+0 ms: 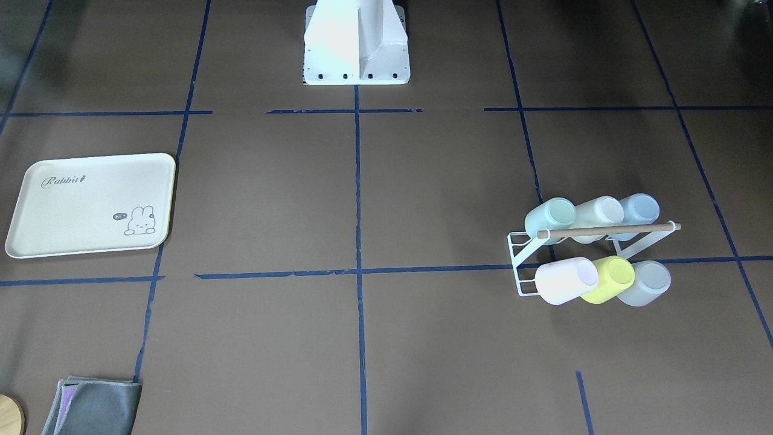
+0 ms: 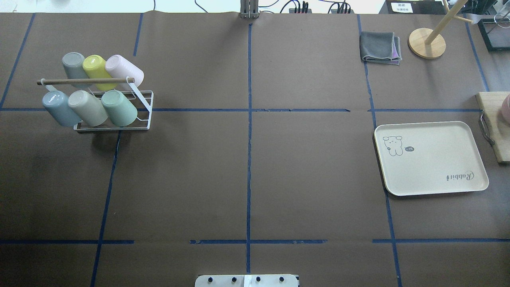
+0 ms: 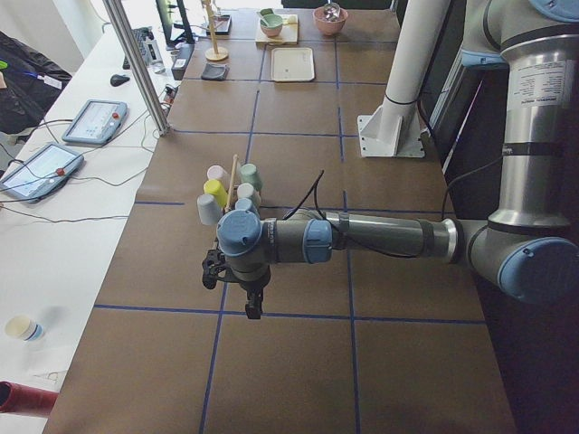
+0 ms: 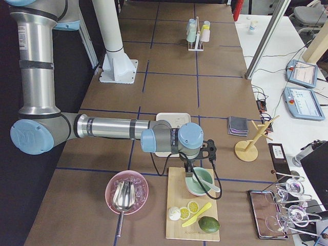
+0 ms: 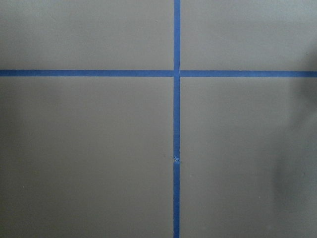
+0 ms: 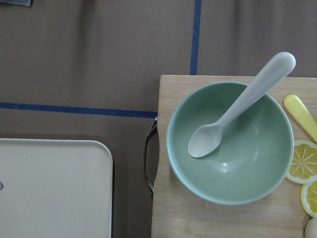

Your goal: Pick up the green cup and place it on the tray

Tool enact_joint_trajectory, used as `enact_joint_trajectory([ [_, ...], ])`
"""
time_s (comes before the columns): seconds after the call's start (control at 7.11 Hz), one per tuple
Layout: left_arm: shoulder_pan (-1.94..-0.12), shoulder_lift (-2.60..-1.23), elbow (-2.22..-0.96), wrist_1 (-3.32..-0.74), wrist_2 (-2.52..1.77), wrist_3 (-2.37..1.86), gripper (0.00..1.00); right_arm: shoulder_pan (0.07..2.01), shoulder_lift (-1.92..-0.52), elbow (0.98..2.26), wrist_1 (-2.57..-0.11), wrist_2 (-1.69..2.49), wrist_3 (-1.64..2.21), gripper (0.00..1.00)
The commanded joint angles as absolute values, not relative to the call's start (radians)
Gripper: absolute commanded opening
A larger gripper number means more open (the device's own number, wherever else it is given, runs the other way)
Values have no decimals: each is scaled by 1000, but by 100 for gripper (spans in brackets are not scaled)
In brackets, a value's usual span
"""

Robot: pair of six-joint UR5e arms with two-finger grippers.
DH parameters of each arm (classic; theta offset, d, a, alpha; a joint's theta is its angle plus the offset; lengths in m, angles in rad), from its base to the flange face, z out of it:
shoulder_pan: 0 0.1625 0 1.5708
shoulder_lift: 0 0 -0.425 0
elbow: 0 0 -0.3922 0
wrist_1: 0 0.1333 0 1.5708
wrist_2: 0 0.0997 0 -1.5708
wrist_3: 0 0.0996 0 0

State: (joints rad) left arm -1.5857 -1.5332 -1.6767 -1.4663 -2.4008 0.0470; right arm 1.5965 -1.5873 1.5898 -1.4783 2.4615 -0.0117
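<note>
The table [image 2: 303,167] is cut off at the edges of every view. The left claw [image 3: 251,303] hangs high over bare table near its left end, and its wrist hides part of the rack's near end. The right claw [image 4: 187,168] hangs over a bowl [image 6: 230,141] at the other end. Both show only from the side, small and dark — I cannot tell how far either is spread, but neither grips anything. The tray [image 2: 432,167] lies just beyond the right claw, its near edge hidden behind that wrist. The rack [image 2: 147,105] stands just beyond the left claw. The green cup [image 2: 119,108] rests on it tilted, base up, in the row toward the robot, at the end farthest from the left claw — well apart from the tray.
</note>
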Motion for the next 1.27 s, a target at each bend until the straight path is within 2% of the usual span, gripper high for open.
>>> enact_joint_trajectory([
  [0.0,-1586,-1537,-1681,-1473,-2402,48,100,1594,-1581,1591,-1479,2454,-11,100],
  [0.42,-1586,-1536,-1681,-1473,-2402,46,100,1537,-1589,1609,-1459,2453,69,100],
  [0.7,-1586,-1532,-1683,-1473,-2402,48,100,1455,-1643,1634,-1277,2447,295,100],
  [1.12,-1586,-1532,-1686,-1474,-2402,48,100,1347,-1654,1634,-1212,2392,414,100],
])
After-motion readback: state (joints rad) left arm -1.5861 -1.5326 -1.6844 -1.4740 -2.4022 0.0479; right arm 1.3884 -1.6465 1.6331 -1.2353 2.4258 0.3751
